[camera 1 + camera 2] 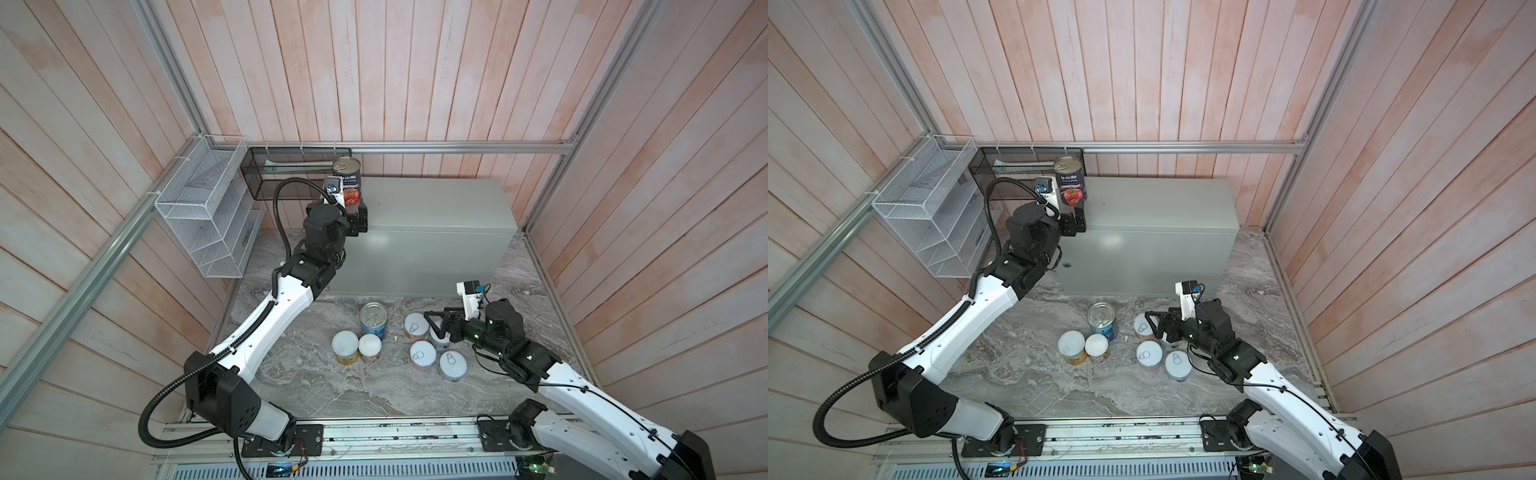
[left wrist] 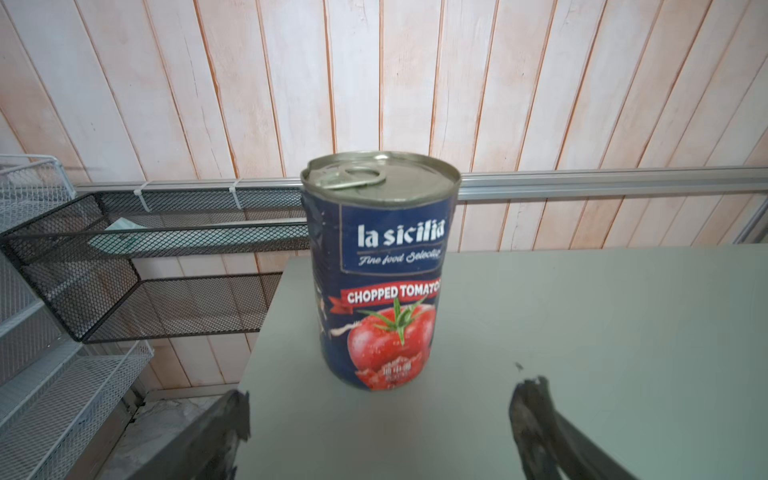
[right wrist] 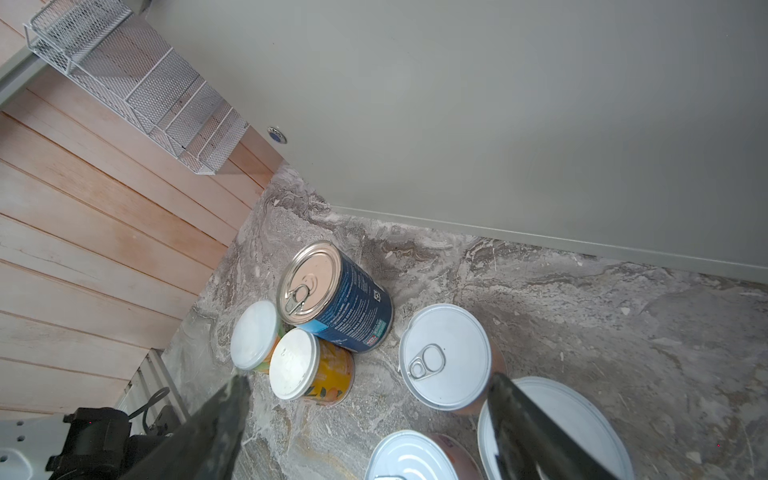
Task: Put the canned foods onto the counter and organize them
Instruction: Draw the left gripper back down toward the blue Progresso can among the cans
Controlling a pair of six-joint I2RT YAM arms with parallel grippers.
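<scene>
Crowding the marble surface (image 1: pixel 311 386) in front of the grey-green worktop (image 1: pixel 436 208), seven cans have yet to go up. These are the blue can (image 1: pixel 374 322), two white-lidded cans (image 1: pixel 345 347) beside it, and the short pull-tab cans (image 1: pixel 423 354) toward the worktop's right end. One short can is mostly hidden under the arm. The right fingers (image 3: pixel 224 424) hang just above that short group, spread wide and holding nothing, with one blade over a white lid.

On the worktop's top, at its far left corner, the tomato can (image 2: pixel 382 270) stands upright. The left fingers (image 2: pixel 536 415) are released, parted to either side of it and clear of its wall.

By my reading, the first can is placed and the second pick is being lined up. The left arm should back straight away from the worktop without brushing the can. The right fingers need to centre on one short can, drop around its wall without nudging its neighbours, and close.
</scene>
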